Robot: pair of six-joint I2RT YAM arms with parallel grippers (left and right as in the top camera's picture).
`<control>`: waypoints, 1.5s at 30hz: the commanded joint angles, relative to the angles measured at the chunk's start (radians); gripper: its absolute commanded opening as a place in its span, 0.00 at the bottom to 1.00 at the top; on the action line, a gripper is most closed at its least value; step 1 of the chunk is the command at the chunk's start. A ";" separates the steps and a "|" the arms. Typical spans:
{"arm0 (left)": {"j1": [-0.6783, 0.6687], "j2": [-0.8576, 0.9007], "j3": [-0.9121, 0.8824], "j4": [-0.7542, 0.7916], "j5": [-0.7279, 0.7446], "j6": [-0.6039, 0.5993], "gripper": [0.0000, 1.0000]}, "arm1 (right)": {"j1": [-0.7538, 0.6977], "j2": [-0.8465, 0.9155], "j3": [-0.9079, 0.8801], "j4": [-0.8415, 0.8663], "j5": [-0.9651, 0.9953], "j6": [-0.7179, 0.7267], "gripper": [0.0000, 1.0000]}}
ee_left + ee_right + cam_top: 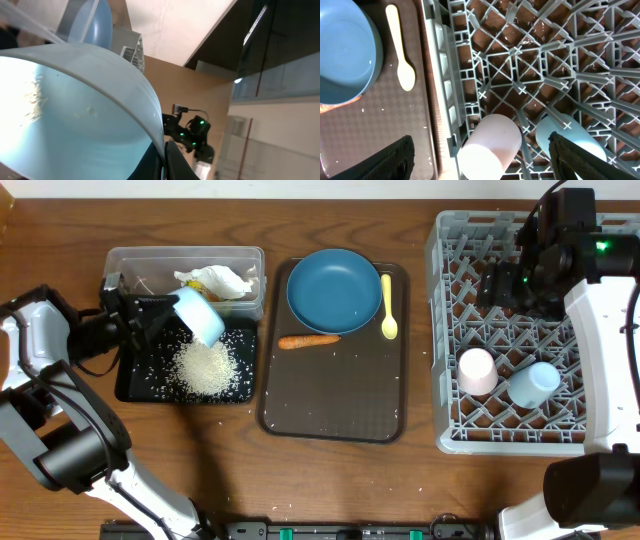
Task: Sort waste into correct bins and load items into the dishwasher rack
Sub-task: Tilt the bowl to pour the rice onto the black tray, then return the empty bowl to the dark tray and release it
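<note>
On the worktop [60,240], the left claw [170,310] pinched the pale blue bowl [200,315], tipping rice [207,367] into the black tray [135,388]. Probable next move: transfer to the dishwasher rack [470,435]. Over it, the right claw [500,285] hovered spread.

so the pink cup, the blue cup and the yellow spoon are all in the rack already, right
Not quite. The pink cup and the blue cup are in the rack, but the yellow spoon is not. It lies on the brown tray, beside the blue plate. The overhead view shows this.
</note>
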 commanded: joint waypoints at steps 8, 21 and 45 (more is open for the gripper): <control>0.015 -0.018 0.002 -0.053 -0.039 0.091 0.06 | -0.002 -0.010 -0.003 -0.004 0.000 -0.018 0.84; 0.010 -0.022 0.003 -0.125 -0.030 0.168 0.06 | -0.003 -0.010 -0.003 -0.008 0.000 -0.033 0.84; -0.107 -0.103 0.008 -0.224 -0.066 0.373 0.06 | -0.002 -0.010 -0.003 -0.018 0.000 -0.033 0.84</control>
